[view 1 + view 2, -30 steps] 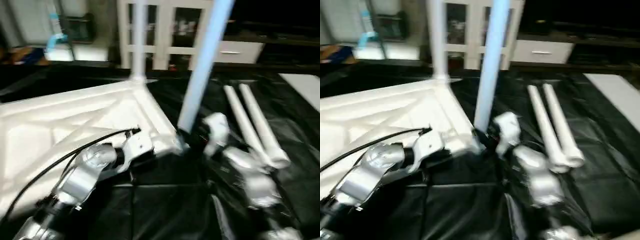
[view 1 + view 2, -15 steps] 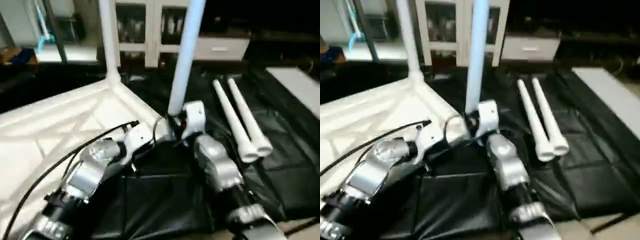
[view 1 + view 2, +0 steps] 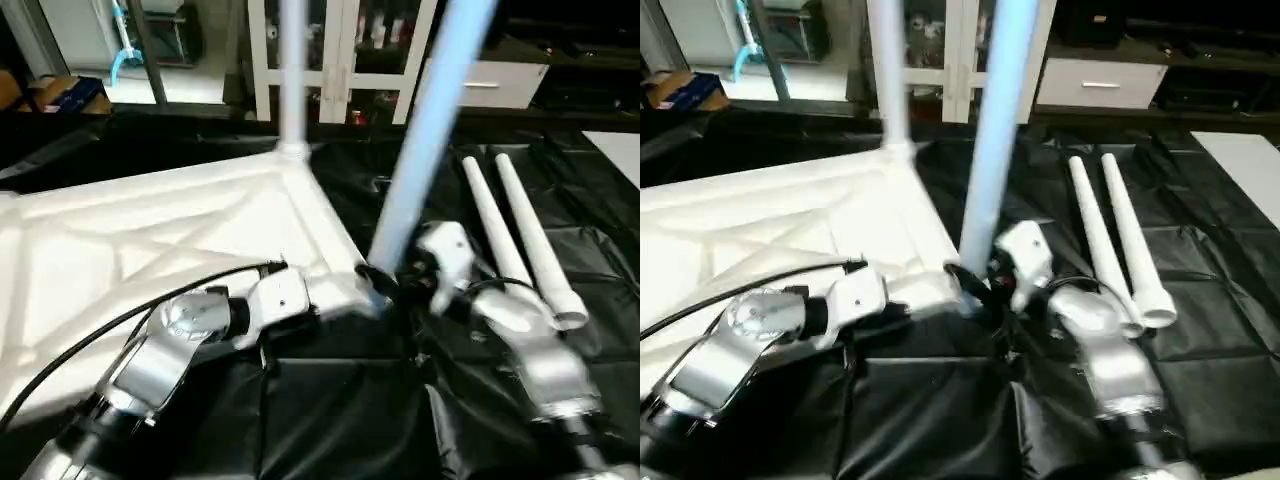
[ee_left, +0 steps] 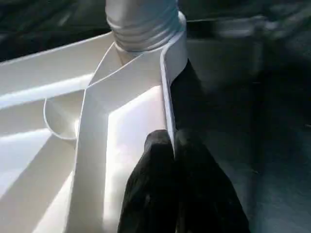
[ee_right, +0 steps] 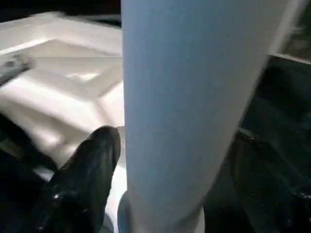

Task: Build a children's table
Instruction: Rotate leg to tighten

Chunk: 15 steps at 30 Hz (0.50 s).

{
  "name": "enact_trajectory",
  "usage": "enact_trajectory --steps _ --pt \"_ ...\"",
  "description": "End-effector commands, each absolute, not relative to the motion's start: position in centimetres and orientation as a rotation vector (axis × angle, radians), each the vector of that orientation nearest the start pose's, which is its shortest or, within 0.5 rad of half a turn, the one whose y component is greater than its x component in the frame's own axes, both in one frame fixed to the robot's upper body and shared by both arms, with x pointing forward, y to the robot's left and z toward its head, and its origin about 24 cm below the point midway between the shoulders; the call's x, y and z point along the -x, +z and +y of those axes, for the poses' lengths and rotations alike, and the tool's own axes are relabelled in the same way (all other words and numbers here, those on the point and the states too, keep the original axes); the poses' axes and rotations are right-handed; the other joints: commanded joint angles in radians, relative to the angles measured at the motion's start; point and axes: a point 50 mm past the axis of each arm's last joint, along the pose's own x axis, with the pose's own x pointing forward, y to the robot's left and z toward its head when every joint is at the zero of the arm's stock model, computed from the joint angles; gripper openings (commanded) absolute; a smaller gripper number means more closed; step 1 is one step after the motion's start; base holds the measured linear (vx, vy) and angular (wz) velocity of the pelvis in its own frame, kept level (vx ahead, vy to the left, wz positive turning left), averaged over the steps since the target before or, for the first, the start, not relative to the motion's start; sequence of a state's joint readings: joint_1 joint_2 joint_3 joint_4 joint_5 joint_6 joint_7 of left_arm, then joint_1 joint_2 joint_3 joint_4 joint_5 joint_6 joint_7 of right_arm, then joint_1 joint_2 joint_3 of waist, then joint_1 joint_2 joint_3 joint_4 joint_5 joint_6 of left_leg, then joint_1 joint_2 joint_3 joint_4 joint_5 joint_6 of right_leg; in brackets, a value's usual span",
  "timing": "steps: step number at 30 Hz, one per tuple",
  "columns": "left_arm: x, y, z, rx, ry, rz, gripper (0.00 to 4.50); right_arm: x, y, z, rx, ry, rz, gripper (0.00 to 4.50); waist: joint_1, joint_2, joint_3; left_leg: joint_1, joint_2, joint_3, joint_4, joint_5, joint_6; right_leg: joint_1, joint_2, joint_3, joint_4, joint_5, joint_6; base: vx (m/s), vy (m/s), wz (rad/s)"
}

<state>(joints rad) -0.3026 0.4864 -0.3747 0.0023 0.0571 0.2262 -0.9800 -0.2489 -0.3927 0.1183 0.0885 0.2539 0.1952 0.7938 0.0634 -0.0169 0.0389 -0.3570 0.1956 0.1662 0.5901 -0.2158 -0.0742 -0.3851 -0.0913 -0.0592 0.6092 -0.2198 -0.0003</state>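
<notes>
The children's table top (image 3: 150,240) lies upside down, ribs up, on a black mat. One white leg (image 3: 292,80) stands in the far corner socket. A second leg (image 3: 425,140) rises, leaning slightly, from the near right corner socket (image 3: 365,285). My left gripper (image 4: 173,138) is shut on the thin rim of the top (image 4: 167,87), just short of that corner. My right gripper (image 5: 173,133) stands open around this leg's base, one black finger (image 5: 90,174) on each side with small gaps. Two loose legs (image 3: 515,235) lie side by side on the mat to the right.
A white glass-door cabinet (image 3: 345,50) and a white drawer unit (image 3: 495,85) stand behind the mat. A white flat board (image 3: 1240,165) lies at the far right. A black cable (image 3: 90,345) runs over my left forearm. Creased black mat (image 3: 340,410) covers the floor in front.
My right gripper's fingers have spread off the near leg's base. The head view has shifted a little. My left gripper keeps its pinch on the rim.
</notes>
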Motion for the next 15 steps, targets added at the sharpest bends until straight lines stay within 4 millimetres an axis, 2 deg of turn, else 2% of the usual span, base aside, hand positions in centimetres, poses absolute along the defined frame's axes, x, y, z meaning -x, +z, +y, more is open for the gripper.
enact_trajectory --steps 1,3,4,5,6,9,11,15 --pt "-24.8 5.6 10.7 -0.566 -1.403 0.323 0.0 -27.6 7.5 -16.3 0.127 0.953 0.147 3.63 -0.005 0.007 -0.049 0.012 0.032 0.003 -0.065 -0.018 0.086 0.043 -0.036 0.043 -0.042 0.168 -0.253 0.0 0.0 0.0" --pt "-24.5 5.6 10.6 -0.563 -1.437 0.323 0.0 -27.0 7.5 -17.1 0.135 1.0 0.173 3.63 -0.009 0.004 -0.046 0.005 0.031 0.003 -0.069 -0.05 0.085 0.046 -0.037 0.044 -0.045 0.116 -0.25 0.0 0.0 0.0" --pt "-24.5 5.6 10.7 -0.564 -1.444 0.326 0.0 -26.7 7.4 -17.6 0.138 1.016 0.194 3.63 -0.009 0.002 -0.044 0.007 0.033 0.004 -0.07 -0.078 0.079 0.045 -0.038 0.045 -0.049 0.07 -0.243 0.0 0.0 0.0" --pt "-24.5 5.6 10.7 -0.564 -1.444 0.326 0.0 -26.7 7.4 -17.7 0.138 1.018 0.195 3.63 -0.01 0.005 -0.041 0.007 0.033 0.004 -0.073 -0.107 0.068 0.043 -0.039 0.047 -0.054 0.026 -0.236 0.0 0.0 0.0" --pt "-24.5 5.6 10.7 -0.566 -1.444 0.327 0.0 -26.7 7.3 -17.9 0.147 1.028 0.207 3.63 -0.012 0.001 -0.04 0.007 0.033 0.005 -0.075 -0.134 0.058 0.042 -0.039 0.049 -0.057 -0.017 -0.229 0.0 0.0 0.0" --pt "-24.6 5.6 10.7 -0.572 -1.448 0.331 0.0 -26.7 7.1 -18.2 0.187 1.051 0.227 3.63 -0.013 0.001 -0.037 0.011 0.034 0.005 -0.078 -0.174 0.039 0.037 -0.04 0.053 -0.065 -0.097 -0.212 0.0 0.0 0.0" --pt "-24.7 5.6 10.9 -0.576 -1.445 0.333 0.0 -26.6 7.1 -18.2 0.21 1.092 0.239 3.63 -0.014 -0.001 -0.039 0.011 0.034 0.005 -0.076 -0.161 0.039 0.037 -0.039 0.053 -0.063 -0.087 -0.213 0.0 0.0 0.0" --pt "-24.7 5.6 11.1 -0.579 -1.445 0.34 0.0 -26.2 7.0 -18.5 0.247 1.14 0.261 3.63 -0.012 -0.001 -0.044 0.008 0.031 0.006 -0.068 -0.086 0.068 0.04 -0.037 0.052 -0.053 0.018 -0.232 0.0 0.0 0.0"
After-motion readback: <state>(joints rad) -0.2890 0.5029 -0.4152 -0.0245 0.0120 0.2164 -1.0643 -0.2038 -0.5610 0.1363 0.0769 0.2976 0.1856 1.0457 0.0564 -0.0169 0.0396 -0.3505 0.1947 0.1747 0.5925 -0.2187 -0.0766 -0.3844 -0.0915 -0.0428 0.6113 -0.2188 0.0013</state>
